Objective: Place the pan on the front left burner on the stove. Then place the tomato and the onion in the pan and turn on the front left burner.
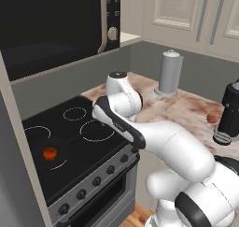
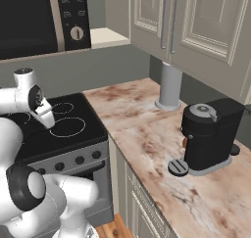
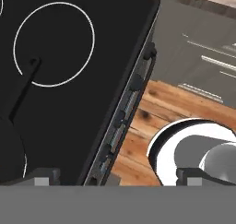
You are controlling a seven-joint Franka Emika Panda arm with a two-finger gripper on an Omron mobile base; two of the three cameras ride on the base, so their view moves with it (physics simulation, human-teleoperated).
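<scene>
The pan (image 1: 50,152) sits on the front left burner (image 1: 60,161) of the stove (image 1: 100,149), its dark handle running toward the larger ring, and the tomato (image 1: 50,153) lies inside it. The onion (image 1: 213,117) rests well apart on the marbled counter (image 1: 186,107), just beside a black coffee machine (image 1: 229,114) and near a grey cylinder (image 1: 169,73). The tool (image 3: 117,181) hangs over the stove's knob (image 3: 136,83) edge with its tips widely separated and nothing between them, the wooden floor (image 3: 159,105) below.
</scene>
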